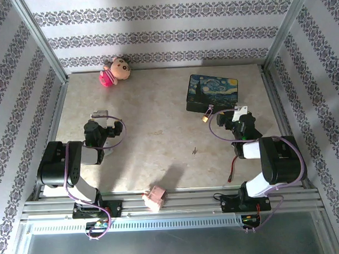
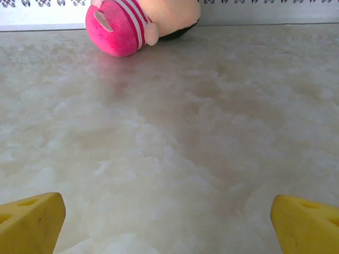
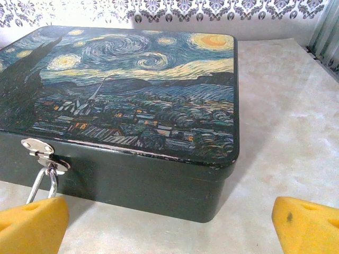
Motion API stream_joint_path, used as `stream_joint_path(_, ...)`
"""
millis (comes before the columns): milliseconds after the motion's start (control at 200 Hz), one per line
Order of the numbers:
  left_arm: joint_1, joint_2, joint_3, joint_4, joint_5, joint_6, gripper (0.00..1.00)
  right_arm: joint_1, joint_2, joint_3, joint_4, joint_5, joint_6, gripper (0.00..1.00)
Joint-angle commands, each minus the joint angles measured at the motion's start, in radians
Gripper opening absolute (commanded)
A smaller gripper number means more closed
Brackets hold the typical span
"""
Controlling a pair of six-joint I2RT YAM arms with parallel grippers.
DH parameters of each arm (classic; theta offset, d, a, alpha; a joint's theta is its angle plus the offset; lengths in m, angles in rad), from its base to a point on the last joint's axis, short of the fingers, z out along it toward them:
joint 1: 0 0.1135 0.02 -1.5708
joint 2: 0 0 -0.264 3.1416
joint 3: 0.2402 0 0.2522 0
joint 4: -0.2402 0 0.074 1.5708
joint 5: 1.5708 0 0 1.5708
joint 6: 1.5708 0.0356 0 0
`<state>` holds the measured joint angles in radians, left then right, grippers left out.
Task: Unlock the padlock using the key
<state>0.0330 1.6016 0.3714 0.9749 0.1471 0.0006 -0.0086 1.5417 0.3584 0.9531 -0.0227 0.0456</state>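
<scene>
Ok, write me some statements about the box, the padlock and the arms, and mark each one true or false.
1. The padlock hangs at the front of the painted box. True.
2. The box lid is up. False: it is closed, and the shackle hangs from its hasp.
3. The plush doll lies at the far left of the table. True.
4. The right arm has its jaws shut on the padlock. False: its jaws stand open and hold nothing.
</scene>
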Motion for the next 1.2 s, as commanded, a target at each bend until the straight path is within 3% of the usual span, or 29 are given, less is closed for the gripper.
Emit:
stream_joint_path(0, -0.002, -0.011, 0.011, -0.016, 0.008, 0.013, 0.99, 0.009, -0.009, 0.014, 0.01, 0.014, -0.006, 0.98)
stream_joint_path(1199, -0.002, -0.011, 0.018, -0.029, -0.017, 0.001, 0.99, 0.009, -0.012, 0.011, 0.011, 0.033, 0.001, 0.98)
